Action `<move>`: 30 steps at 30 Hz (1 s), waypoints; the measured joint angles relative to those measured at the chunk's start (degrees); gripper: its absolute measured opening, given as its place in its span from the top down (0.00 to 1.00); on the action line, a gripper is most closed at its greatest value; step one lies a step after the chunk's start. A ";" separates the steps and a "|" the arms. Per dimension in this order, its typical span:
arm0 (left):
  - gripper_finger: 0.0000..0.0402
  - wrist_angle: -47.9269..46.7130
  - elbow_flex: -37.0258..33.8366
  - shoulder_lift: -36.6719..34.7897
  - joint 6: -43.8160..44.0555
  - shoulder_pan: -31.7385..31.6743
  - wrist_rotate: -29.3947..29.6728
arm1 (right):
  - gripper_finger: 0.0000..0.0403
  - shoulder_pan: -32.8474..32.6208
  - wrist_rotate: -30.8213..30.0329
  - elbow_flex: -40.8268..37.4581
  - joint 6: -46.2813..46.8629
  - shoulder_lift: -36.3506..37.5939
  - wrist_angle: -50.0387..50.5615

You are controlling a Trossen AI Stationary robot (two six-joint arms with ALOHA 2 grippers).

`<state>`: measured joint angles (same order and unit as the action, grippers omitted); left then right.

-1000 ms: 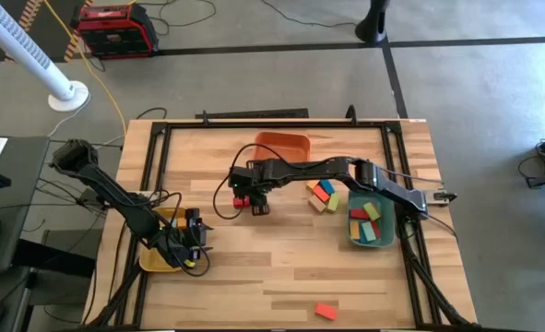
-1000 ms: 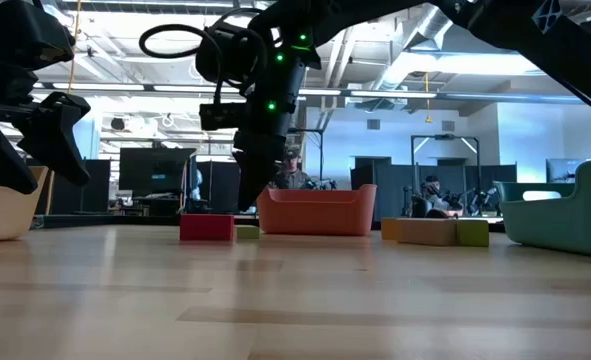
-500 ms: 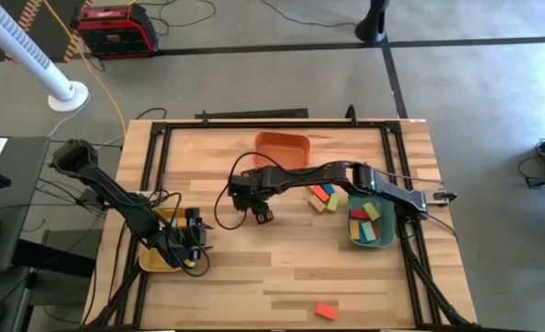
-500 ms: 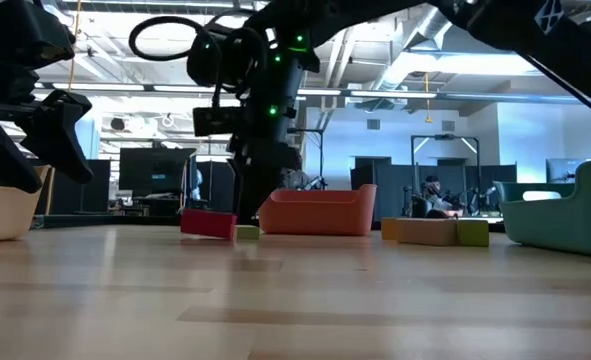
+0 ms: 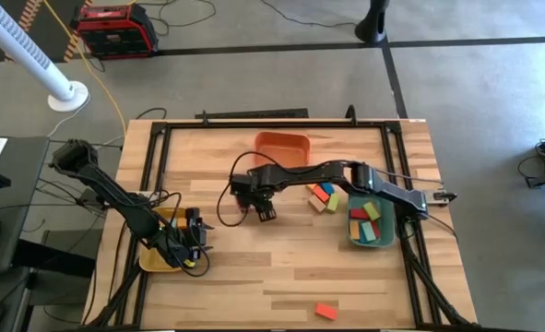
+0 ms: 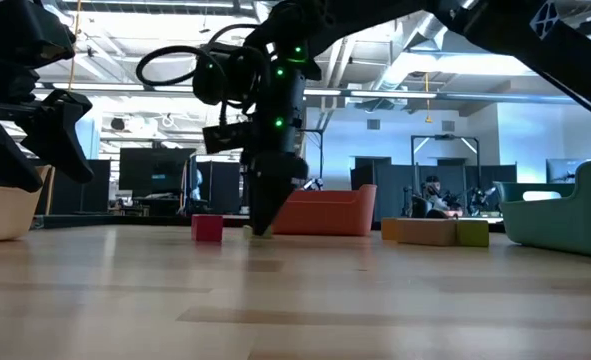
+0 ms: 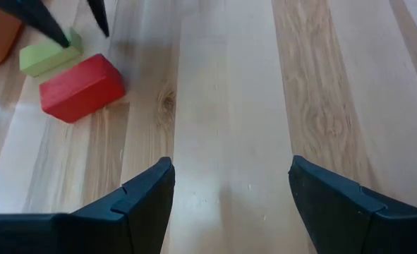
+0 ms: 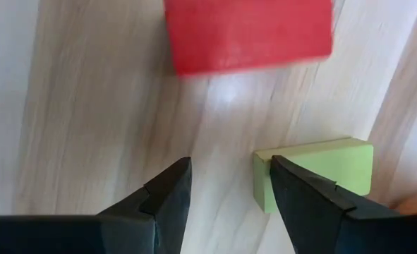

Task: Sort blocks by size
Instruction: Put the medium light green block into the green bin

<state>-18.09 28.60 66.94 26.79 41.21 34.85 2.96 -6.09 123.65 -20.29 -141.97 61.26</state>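
Two blocks, red (image 8: 248, 34) and green (image 8: 314, 175), lie just beyond the open right claw (image 8: 226, 185).

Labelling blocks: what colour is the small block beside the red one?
Light green block, clearest in the right wrist view.

Bare wood lies open all around the red block (image 8: 248, 32) on its near side; on its far side the green block (image 8: 317, 180) sits just beside it, with the orange tray (image 5: 282, 148) close behind.
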 joint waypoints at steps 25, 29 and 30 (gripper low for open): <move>0.33 0.01 0.00 0.00 -1.18 -0.05 0.39 | 0.44 -10.40 -0.44 -0.36 32.93 6.97 12.31; 0.33 0.03 0.00 0.00 -1.53 -0.07 1.72 | 0.44 -12.26 -1.64 -0.32 41.76 7.26 11.86; 0.33 0.04 0.00 0.00 -1.80 -0.08 1.90 | 0.44 -12.84 -1.75 -0.32 42.45 7.25 11.51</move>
<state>-18.06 28.60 66.94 24.99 41.13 36.75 -9.88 -7.84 123.33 22.16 -134.72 72.77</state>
